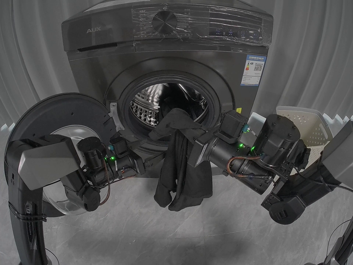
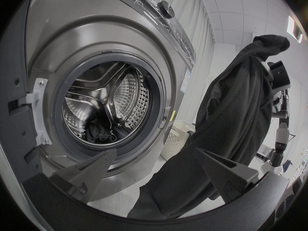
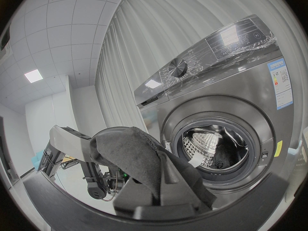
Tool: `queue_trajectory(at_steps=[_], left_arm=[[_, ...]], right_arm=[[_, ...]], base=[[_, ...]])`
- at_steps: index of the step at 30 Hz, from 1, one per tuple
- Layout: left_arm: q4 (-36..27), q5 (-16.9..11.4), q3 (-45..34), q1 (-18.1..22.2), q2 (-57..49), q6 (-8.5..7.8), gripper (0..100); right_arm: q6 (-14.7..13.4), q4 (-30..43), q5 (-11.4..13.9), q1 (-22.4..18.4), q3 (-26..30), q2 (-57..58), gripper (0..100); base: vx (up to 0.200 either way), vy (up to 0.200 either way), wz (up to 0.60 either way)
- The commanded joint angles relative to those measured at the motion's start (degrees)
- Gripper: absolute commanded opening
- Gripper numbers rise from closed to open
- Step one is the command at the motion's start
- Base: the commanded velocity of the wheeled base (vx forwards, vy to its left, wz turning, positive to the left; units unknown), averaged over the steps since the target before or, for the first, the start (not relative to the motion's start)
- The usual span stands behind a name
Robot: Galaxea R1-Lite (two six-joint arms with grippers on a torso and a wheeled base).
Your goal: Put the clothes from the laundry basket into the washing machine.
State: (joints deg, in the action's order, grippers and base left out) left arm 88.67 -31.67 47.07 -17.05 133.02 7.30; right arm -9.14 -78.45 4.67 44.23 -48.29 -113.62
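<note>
Washer dark grey, front-loader, door swung wide open at left. Black garment bunched in right gripper before drum mouth, tail dangling toward floor. Dark cloth, probably another garment, low in drum. White perforated basket right of washer.

left gripper spread | dark garment hangs between fingers, perhaps touching | washing machine open — clothes inside

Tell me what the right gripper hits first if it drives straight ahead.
The right gripper, holding the garment, points left across the open mouth of the washer. It would likely hit the left side of the washer's front or the open door by the hinge first; depth is unclear.
</note>
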Motion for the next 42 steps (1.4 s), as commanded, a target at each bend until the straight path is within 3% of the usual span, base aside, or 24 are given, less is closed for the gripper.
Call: queue_trajectory(at_steps=[1, 11, 27, 31, 36, 42], left_arm=[[0.10, -0.06, 1.18, -0.88, 2.42, 0.52, 100], [0.27, -2.61, -1.63, -3.95, 1.89, 0.26, 100], [0.27, -1.82, -3.83, -3.60, -0.92, -0.27, 100], [0.27, -1.82, -4.79, -3.86, -0.66, -0.89, 100], [0.27, -2.17, -6.29, -3.69, -0.40, -2.82, 100], [0.27, -2.34, -6.11, -3.78, 0.04, -2.91, 100]], right_arm=[[0.00, 0.05, -0.01, 0.33, -0.23, -0.03, 0], [-0.09, 0.05, 0.43, -0.63, -0.49, -0.11, 0], [0.18, 0.40, 0.34, -1.51, -0.58, -0.11, 0], [0.27, 0.66, 0.34, -1.86, -0.84, -0.11, 0], [0.35, 0.75, 0.34, -2.48, -1.11, -0.11, 0], [0.27, 0.49, 0.43, -1.95, -1.63, -0.20, 0]], base=[[0.000, 0.000, 0.00], [0.000, 0.000, 0.00], [0.000, 0.000, 0.00], [0.000, 0.000, 0.00], [0.000, 0.000, 0.00], [0.000, 0.000, 0.00]])
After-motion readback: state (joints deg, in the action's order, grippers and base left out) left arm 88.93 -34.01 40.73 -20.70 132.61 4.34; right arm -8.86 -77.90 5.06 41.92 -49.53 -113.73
